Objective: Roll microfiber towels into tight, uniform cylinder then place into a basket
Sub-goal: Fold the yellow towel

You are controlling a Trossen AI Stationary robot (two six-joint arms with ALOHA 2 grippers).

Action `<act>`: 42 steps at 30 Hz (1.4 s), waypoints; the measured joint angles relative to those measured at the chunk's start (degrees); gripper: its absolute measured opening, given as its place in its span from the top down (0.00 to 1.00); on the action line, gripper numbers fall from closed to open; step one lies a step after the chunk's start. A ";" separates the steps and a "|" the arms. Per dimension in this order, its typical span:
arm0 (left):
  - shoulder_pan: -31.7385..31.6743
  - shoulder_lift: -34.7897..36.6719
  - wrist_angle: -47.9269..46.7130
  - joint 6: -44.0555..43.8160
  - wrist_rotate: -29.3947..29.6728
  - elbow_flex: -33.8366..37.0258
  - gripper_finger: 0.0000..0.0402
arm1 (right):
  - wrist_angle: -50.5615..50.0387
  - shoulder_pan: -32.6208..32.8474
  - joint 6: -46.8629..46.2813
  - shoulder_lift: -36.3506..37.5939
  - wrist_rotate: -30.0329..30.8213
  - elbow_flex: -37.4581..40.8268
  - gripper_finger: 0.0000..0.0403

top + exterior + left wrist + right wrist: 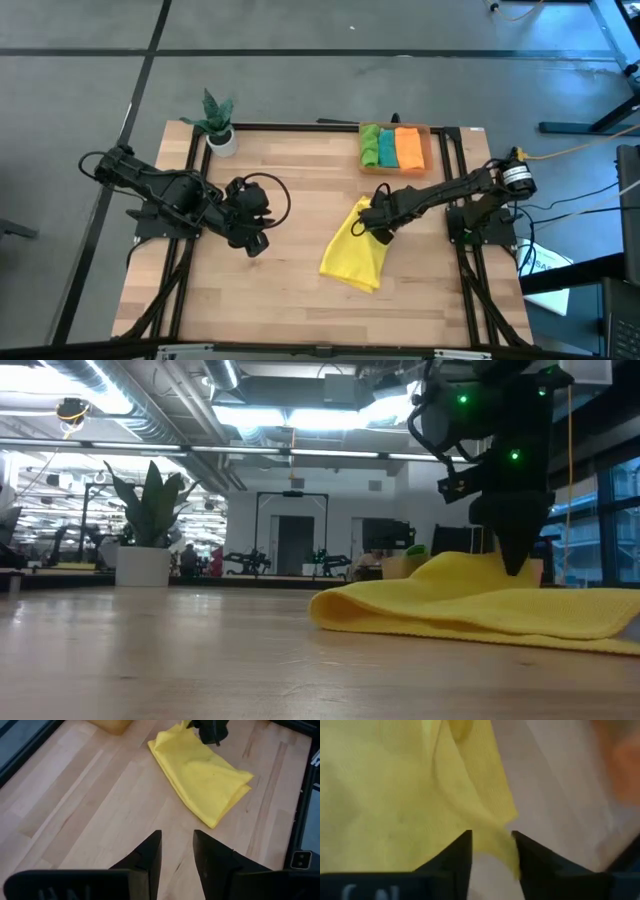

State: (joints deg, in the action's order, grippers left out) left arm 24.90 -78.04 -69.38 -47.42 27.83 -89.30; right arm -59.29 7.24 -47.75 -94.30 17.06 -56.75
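The right claw point(378, 229) sits at the upper corner of the yellow towel point(356, 258), right of centre in the high view. Its fingers stand slightly apart with a fold of yellow cloth at their tips; whether they grip it I cannot tell. The left claw point(255, 244) waits left of centre, fingers parted on nothing. Three towels, green point(370, 147), teal point(387, 148) and orange point(409, 147), already lie rolled side by side in the basket point(430, 132) at the upper right. The yellow one remains, I judge: it lies loosely folded and rumpled on the counter point(290, 180), not yet a cylinder, well apart from the basket.
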 joint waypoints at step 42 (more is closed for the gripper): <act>-4.13 -4.90 0.00 0.02 -1.37 0.07 0.75 | 41.81 11.43 9.20 -0.22 -6.24 9.53 0.51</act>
State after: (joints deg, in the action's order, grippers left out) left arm 20.78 -82.94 -69.38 -47.40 26.46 -89.23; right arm -17.48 18.68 -38.54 -94.52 10.82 -47.22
